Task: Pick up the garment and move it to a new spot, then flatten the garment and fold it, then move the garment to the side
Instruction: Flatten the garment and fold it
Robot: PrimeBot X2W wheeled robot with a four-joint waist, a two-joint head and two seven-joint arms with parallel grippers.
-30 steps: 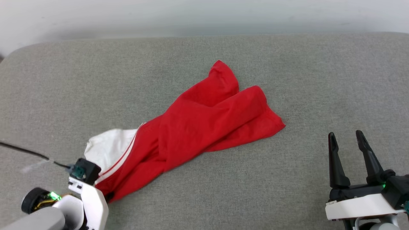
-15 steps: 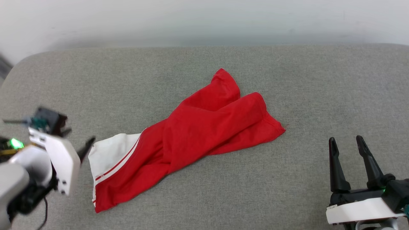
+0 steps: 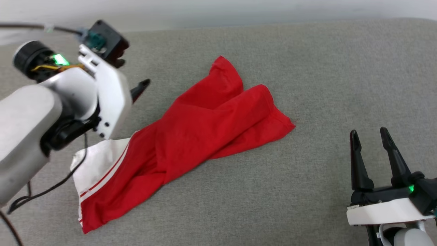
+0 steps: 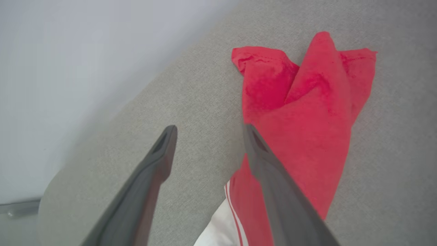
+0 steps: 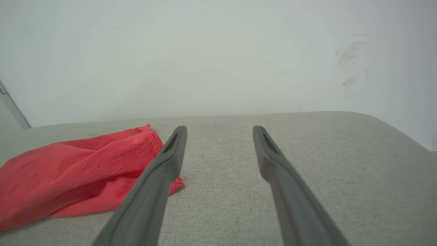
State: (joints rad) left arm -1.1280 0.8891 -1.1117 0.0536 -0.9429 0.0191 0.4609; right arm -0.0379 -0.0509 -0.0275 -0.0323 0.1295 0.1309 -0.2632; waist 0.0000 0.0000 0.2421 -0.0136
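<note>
The garment [image 3: 205, 123] lies crumpled in a long diagonal on the grey cushion [image 3: 324, 68]. It is red, with a white sleeve and red-white striped trim at its near left end. My left gripper [image 3: 131, 75] hangs open above the cushion, up and left of the garment, touching nothing. The left wrist view looks down between its spread fingers [image 4: 209, 130] at the garment [image 4: 307, 112]. My right gripper [image 3: 368, 133] stands open and empty at the lower right, well clear of the cloth. Its wrist view has the garment [image 5: 78, 171] to the left of the gripper [image 5: 220, 130].
A pale wall [image 5: 218, 51] runs along the cushion's far edge. A black cable [image 3: 44, 194] dangles from my left arm near the sleeve end. Bare grey cushion surrounds the garment on the right and in front.
My left gripper opened and let go of the garment's sleeve end, then rose up and away toward the far left. The garment stays lying on the cushion. The head camera has shifted.
</note>
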